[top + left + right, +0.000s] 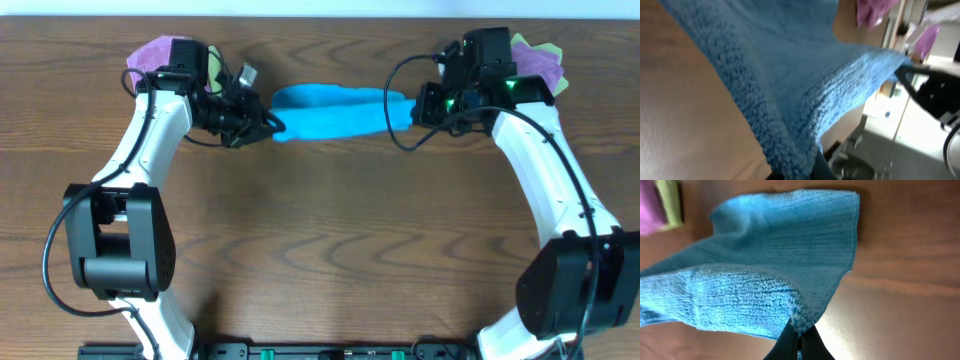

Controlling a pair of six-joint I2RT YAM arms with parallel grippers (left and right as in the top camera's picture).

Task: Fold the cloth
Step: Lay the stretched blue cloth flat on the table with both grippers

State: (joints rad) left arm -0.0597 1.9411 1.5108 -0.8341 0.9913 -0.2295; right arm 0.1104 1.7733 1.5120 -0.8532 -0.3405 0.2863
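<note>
You hold the cloth [330,112] stretched above the table [330,240], left end effector [275,126] and right end effector [410,108] each clamped on one end, so it's ready to fold.

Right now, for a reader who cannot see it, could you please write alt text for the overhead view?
Two robot arms hold a sky-blue cloth stretched between them over a wooden table: the left gripper pinches one end, the right gripper the other. A purple cloth lies at far left, a second purple cloth at far right.
</note>
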